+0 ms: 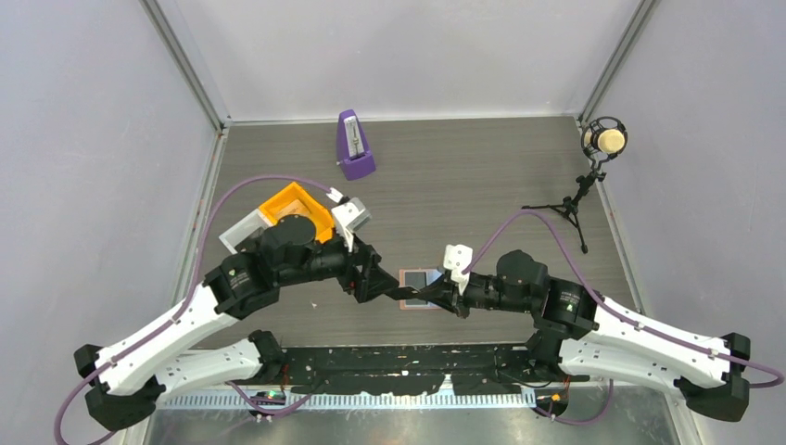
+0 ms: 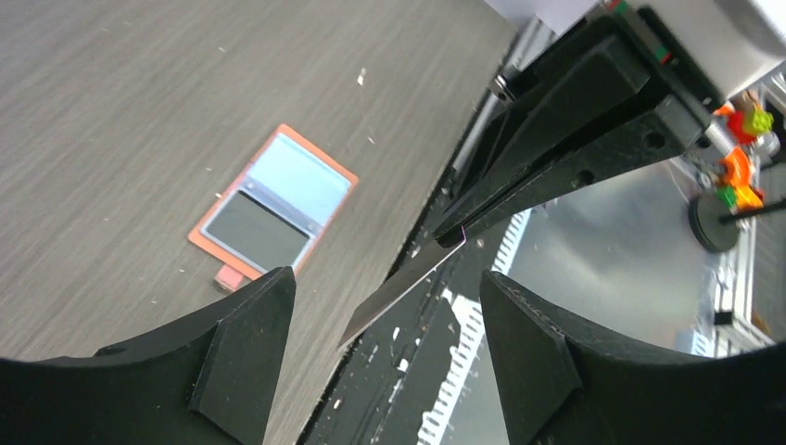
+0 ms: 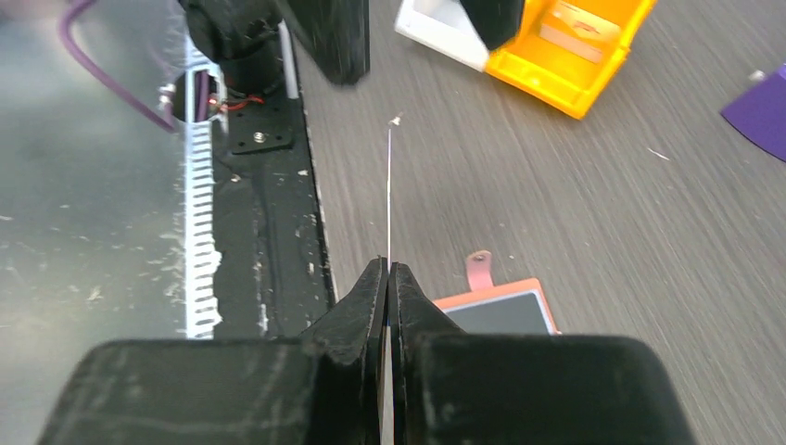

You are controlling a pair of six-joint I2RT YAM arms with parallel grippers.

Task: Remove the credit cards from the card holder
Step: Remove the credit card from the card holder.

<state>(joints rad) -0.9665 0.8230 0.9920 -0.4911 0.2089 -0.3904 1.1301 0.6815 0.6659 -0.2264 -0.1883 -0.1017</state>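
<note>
The card holder (image 1: 422,281) lies spread open on the table between both grippers. In the left wrist view (image 2: 315,153) it shows a salmon rim, one blue-grey face and a dark credit card (image 2: 258,232) lying in the other half. My right gripper (image 1: 434,297) is shut on another dark credit card (image 2: 399,287) and holds it above the table near the front edge; the right wrist view shows this card (image 3: 388,195) edge-on as a thin line. My left gripper (image 2: 385,324) is open, and the held card's free end lies between its fingers without touching them.
An orange tray (image 1: 297,209) with a white block (image 1: 243,232) beside it stands behind the left arm. A purple metronome (image 1: 354,146) stands at the back. A microphone on a small tripod (image 1: 602,141) stands at the back right. The black front rail (image 1: 399,357) runs just below the grippers.
</note>
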